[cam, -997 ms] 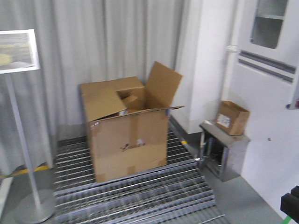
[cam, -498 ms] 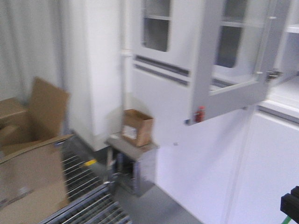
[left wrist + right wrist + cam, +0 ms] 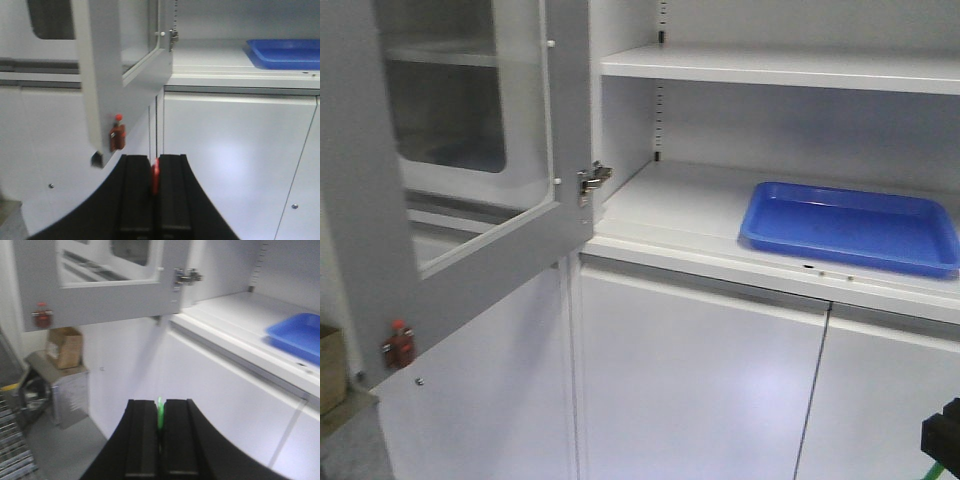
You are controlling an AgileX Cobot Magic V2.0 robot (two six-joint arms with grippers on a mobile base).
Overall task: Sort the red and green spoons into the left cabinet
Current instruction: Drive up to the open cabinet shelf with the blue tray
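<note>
While in left claw (image 3: 155, 162), spoon (image 3: 155, 177) (red)

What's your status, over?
Left claw shut on slim red plastic spoon. Right claw shut on slim green plastic spoon. Pale grey metal cabinet ahead, blue plastic tray on its shelf. Glazed door open.

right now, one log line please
left gripper shut on red plastic spoon | right gripper shut on green plastic spoon | blue plastic tray on cabinet shelf
</note>
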